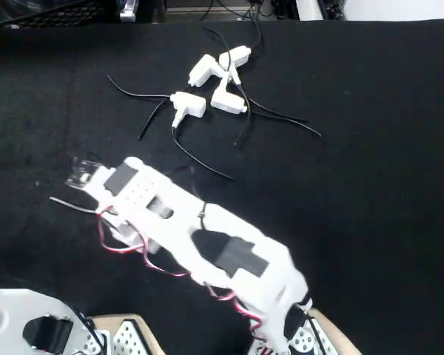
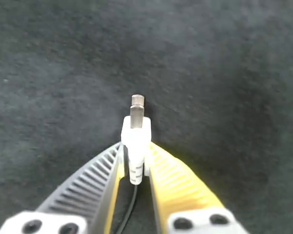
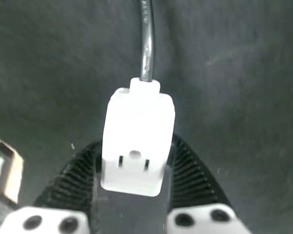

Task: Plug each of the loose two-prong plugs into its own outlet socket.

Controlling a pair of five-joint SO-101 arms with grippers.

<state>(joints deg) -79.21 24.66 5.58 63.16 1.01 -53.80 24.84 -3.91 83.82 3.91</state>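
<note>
Left gripper (image 2: 135, 148) clamps a two-prong plug (image 2: 136, 139), a single prong visible. Right gripper (image 3: 136, 145) clasps an outlet socket (image 3: 136, 124). Other white connectors (image 1: 206, 69) lie at twelve o'clock on the table (image 1: 370, 185).

Matt, slightly fuzzy black cloth over the desk (image 1: 385, 222). Smooth white plastic on the plug (image 2: 136, 146), dull grey metal for its prong (image 2: 137, 113). Satin white plastic on the socket (image 3: 136, 136), glossy black sheath on its cable (image 3: 146, 44). Ribbed matt plastic on the left pincer (image 2: 136, 151) and right pincer (image 3: 136, 161).

4 loose white connectors (image 1: 188, 103), 1 gripped plug (image 2: 136, 139), 1 gripped socket (image 3: 136, 141)
</note>
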